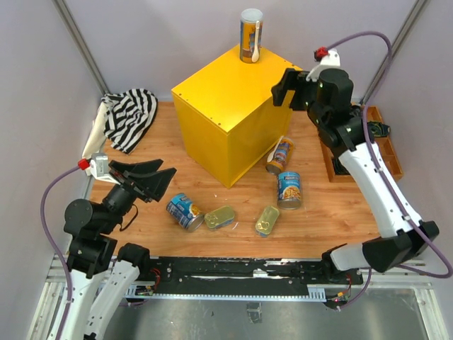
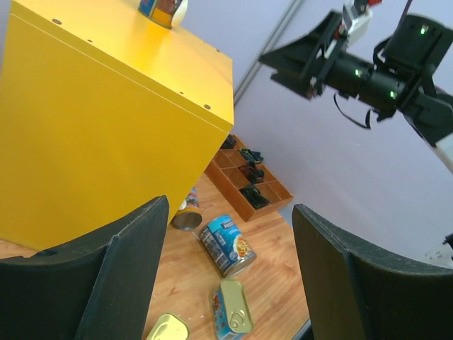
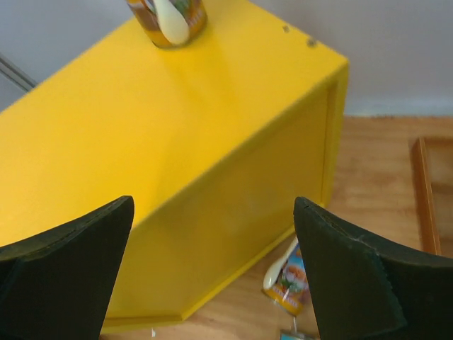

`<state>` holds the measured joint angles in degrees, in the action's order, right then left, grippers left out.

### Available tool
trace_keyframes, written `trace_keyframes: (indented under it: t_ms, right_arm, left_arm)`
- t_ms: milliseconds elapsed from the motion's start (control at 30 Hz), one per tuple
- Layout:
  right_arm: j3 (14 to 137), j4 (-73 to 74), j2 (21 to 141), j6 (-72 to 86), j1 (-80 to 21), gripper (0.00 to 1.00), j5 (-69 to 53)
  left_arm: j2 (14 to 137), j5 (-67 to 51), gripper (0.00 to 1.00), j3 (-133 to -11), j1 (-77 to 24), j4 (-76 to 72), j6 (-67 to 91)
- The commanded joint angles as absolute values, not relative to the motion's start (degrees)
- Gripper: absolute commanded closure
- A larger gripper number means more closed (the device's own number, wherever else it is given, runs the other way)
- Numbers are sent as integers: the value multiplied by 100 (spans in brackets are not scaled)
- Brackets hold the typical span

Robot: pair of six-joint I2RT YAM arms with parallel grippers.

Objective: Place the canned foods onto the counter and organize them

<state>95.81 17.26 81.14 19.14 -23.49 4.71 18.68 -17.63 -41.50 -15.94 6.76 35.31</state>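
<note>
On a wooden surface point(image 1: 318, 212) between grey walls, one tall can point(image 1: 250, 35) stands upright on the yellow counter point(image 1: 226, 106) — five other cans point(image 1: 289, 189) lie below. The right tool point(image 1: 289, 88) and left tool point(image 1: 164, 170) are held apart, empty; a fresh pickup is judged next — likely the leaning can point(image 1: 280, 154).

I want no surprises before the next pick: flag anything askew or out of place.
The slim can tilts at the yellow box's foot instead of standing upright. The near-left blue can and the right blue can lie on their sides. A striped cloth is heaped in the far-left corner.
</note>
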Motion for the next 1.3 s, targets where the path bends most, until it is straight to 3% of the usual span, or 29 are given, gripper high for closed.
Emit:
trace_keyframes:
  t_ms: [0,200,367,867,1267]
  right_arm:
    - [8628,2350,7559,2903,-2409,4,1059]
    - [7197,2332,7052,3736,-2243,1,1322]
    - [6706,2137,7362,4182,-1834,0,857]
    - [7038,1760,9127,4311,-1209,2,347]
    - [8150,2017,10390,4087,-1137,2,290]
  left_arm:
    - [1723,-1537,25,-4202,-1626,746,3728]
    - [1618,-1550,26,-4140,-1626,789,3820]
    - [1612,-1698,26,-4096,-1626,805,3682]
    - [1548,-1821,26,-3756,-1626,540,3595]
    - [1595,-1844,26,-3437,-1626,211,3742]
